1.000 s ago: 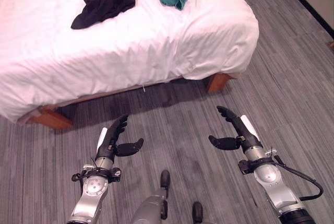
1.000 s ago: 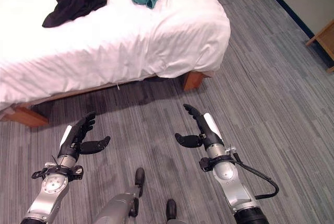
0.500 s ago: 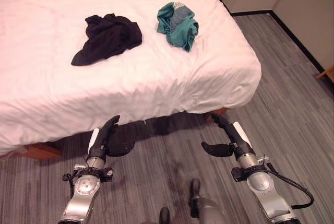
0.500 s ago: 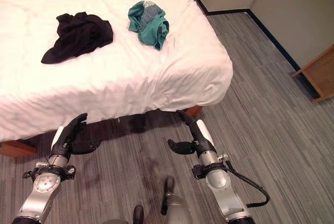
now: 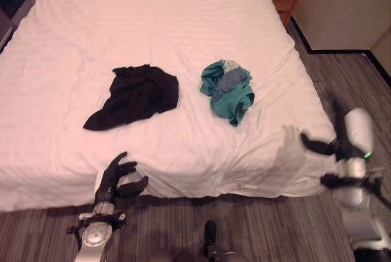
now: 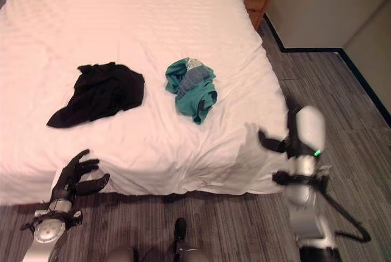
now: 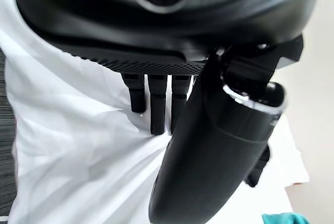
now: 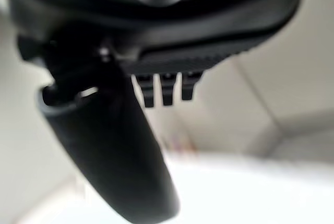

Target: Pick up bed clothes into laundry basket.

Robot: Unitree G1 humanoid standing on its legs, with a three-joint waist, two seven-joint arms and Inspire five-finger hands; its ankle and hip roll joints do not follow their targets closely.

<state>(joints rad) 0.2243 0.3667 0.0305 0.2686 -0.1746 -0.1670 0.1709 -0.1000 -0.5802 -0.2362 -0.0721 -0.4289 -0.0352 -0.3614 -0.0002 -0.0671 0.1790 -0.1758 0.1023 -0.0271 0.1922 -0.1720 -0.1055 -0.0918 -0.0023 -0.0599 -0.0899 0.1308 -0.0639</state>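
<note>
On the white bed (image 5: 183,24) lie black clothes (image 5: 135,94) and teal clothes (image 5: 228,90); both empty hands, left (image 5: 115,179) and right (image 5: 337,146), hang loosely spread at its foot.

Both robot hands have risen, the right robot hand (image 6: 292,141) higher.

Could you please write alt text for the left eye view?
A black garment and a teal garment lie apart on a white bed. The open left hand is at its near edge, the right hand by its corner.
</note>
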